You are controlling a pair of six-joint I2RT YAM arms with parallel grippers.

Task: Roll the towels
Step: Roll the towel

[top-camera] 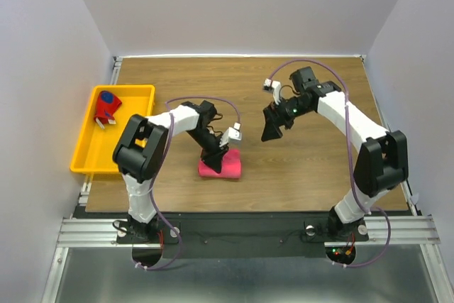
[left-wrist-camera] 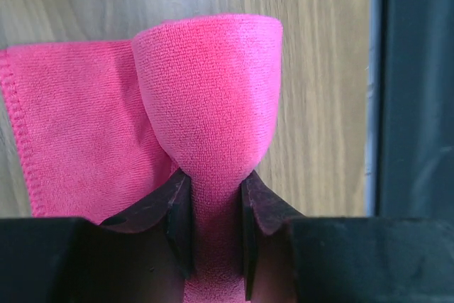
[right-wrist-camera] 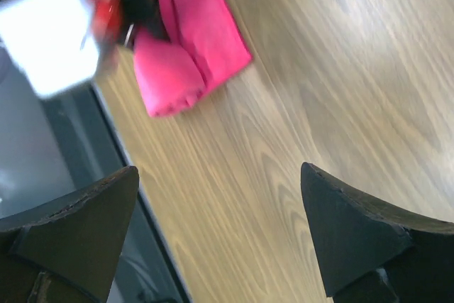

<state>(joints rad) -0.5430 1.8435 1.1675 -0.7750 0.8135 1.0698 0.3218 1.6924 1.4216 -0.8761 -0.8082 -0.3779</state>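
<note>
Left claw (left-wrist-camera: pixel 213 188) pinches pink towel (left-wrist-camera: pixel 206 90), its roll bulging just ahead.

Robotics lab cell: white walls (top-camera: pixel 42 54), wood-grain table (top-camera: pixel 305 175), left arm (top-camera: pixel 181 117), right arm (top-camera: pixel 355 122), aluminium base rail (top-camera: pixel 241 229).

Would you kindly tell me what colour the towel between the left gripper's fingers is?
The towel is plain pink-red, clearest in the left wrist view.

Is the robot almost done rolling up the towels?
About halfway. Done: the red and blue towel sits rolled up in the yellow tray. In hand: the left gripper pinches a curled fold of the pink towel, which lies partly flat on the table. The right gripper hangs open, empty. Left: finishing that roll.
</note>
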